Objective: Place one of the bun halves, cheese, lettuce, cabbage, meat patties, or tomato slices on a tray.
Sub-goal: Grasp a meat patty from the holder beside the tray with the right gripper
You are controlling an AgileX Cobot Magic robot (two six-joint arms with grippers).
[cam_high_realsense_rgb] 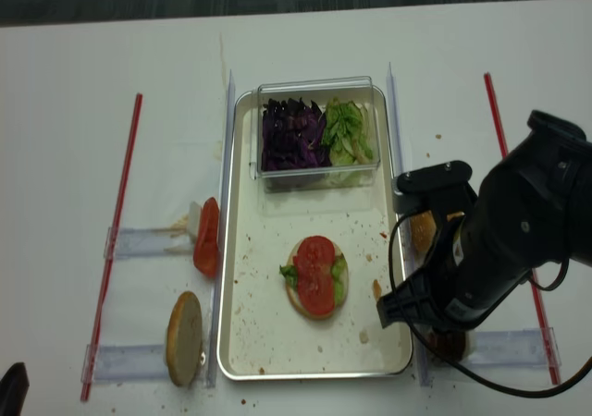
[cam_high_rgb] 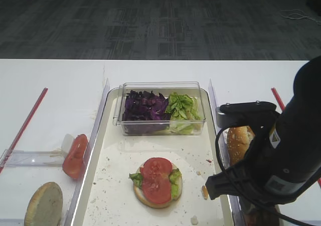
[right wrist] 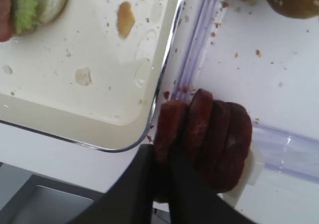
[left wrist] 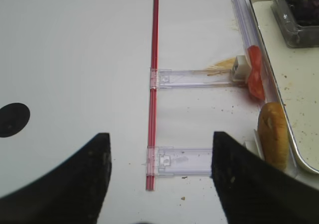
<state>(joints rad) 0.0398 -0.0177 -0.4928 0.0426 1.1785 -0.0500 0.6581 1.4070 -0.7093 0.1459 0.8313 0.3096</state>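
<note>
At the far left of the overhead frame we find spare stock outside the tray (cam_high_realsense_rgb: 237, 250): a bun half (cam_high_realsense_rgb: 185, 337) standing on edge at lower left, and tomato slices (cam_high_realsense_rgb: 206, 238) leaning in their clear holder just beside the tray's left rim. The left gripper (left wrist: 159, 184) hangs over the bare table beside the red strip (left wrist: 153, 84), its fingers well apart and holding nothing.

Toward the middle, we count the part already built: a bun base (cam_high_realsense_rgb: 313, 289) lies flat on the tray, carrying lettuce (cam_high_realsense_rgb: 289, 274) at its edges and tomato on top. At the top of the tray the clear box (cam_high_realsense_rgb: 319, 134) holds the cabbage (cam_high_realsense_rgb: 291, 134) and more lettuce.

Over at the lower right, just off the tray's corner, the meat patties (right wrist: 209, 134) stand on edge in a row. The right gripper (right wrist: 162, 157) has its fingers closed on the leftmost patty (right wrist: 169, 127), though the dark finger hides the lower contact, so how firm the hold is we cannot quite tell. We judge the patty gripped but not yet lifted; carrying it over and laying it on the stack remains, with the bun halves (right wrist: 294, 0) at upper right of the wrist view untouched.
</note>
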